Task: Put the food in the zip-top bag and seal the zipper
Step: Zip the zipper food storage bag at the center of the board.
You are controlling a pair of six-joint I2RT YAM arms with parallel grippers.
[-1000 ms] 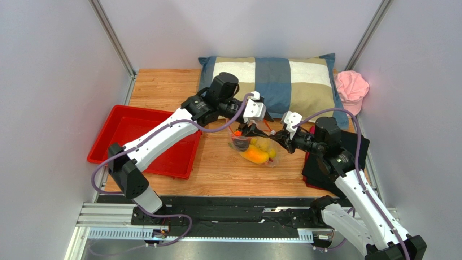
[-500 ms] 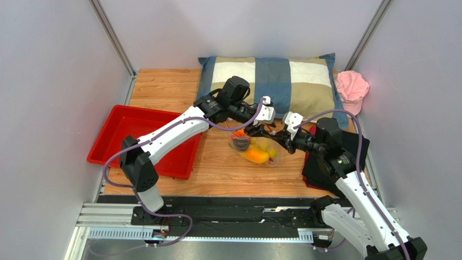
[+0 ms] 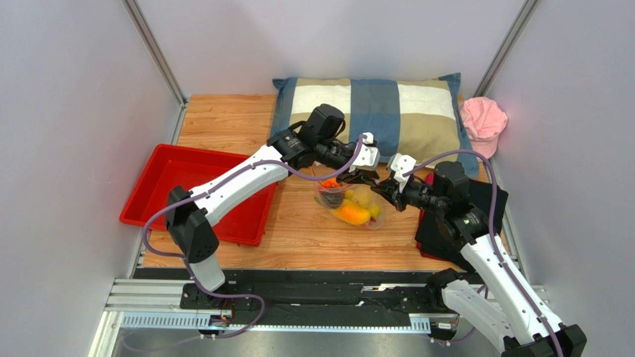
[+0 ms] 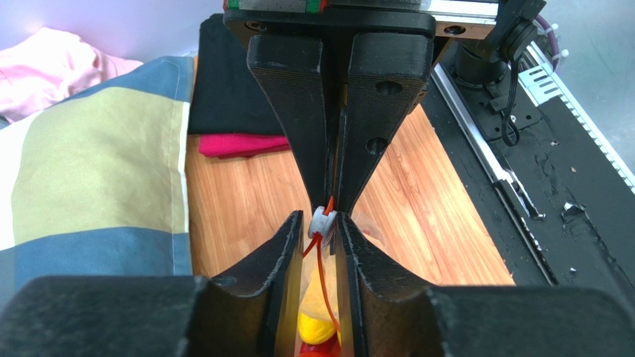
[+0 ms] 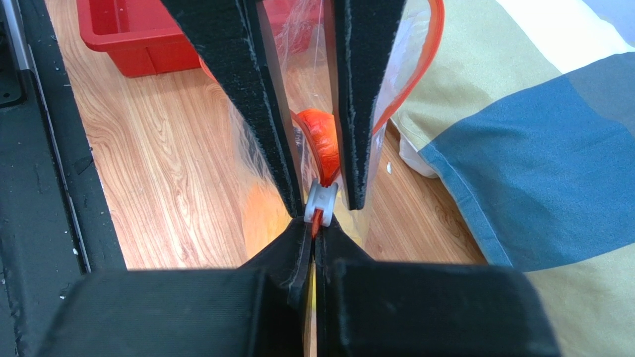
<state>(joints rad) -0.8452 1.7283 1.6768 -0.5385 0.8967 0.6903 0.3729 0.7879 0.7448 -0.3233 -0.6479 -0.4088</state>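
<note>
The zip-top bag [image 3: 349, 207] lies on the wooden table with the food inside: an orange piece [image 3: 352, 215], a yellow piece [image 3: 361, 197] and a dark round fruit [image 3: 335, 198]. My left gripper [image 3: 367, 178] is closing on the white slider [image 4: 322, 220] of the orange-red zipper [image 4: 322, 275]. My right gripper [image 3: 383, 187] is shut on the zipper strip [image 5: 317, 220] right beside the slider [image 5: 322, 199]. The two grippers' fingertips nearly touch. A yellow piece [image 4: 317, 327] shows under the left fingers, and an orange piece [image 5: 326, 135] in the right wrist view.
A red tray [image 3: 175, 178] stands at the left. A checked pillow [image 3: 373, 108] lies along the back and a pink cap [image 3: 483, 123] at the back right. A black cloth [image 3: 440, 227] with a red piece [image 4: 238, 143] lies under the right arm.
My left gripper has come down a little and nearly closed on the slider, beside my right gripper. The right gripper has held its place on the strip.
</note>
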